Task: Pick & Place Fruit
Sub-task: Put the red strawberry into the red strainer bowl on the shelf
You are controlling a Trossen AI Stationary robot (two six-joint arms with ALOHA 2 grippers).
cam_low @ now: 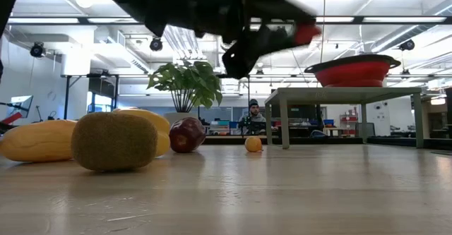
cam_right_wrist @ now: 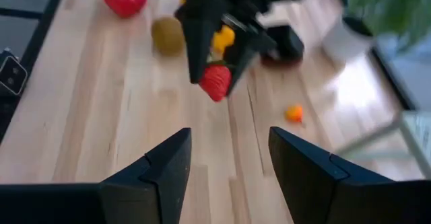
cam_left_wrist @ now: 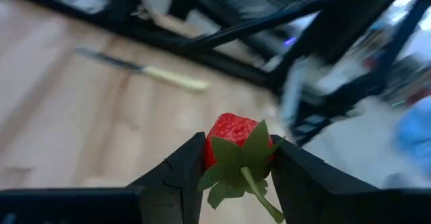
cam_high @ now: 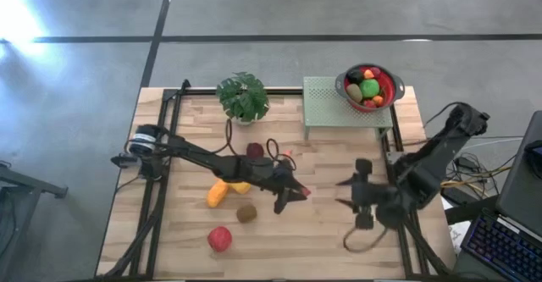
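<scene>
Wooden table point(cam_high: 339, 231), left to right: yellow, red and brown fruit point(cam_high: 219, 239) not yet collected; the left pincer point(cam_left_wrist: 237, 177), raised mid-table, clamps a strawberry point(cam_left_wrist: 232, 138). Empty, the right pincer point(cam_right_wrist: 227, 158) has its fingers apart and faces it. At the back right, a red bowl point(cam_high: 390, 85) already holds several pieces, so the task appears partly done.

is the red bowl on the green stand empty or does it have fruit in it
Not empty: the red bowl on the green stand holds several fruits.
</scene>
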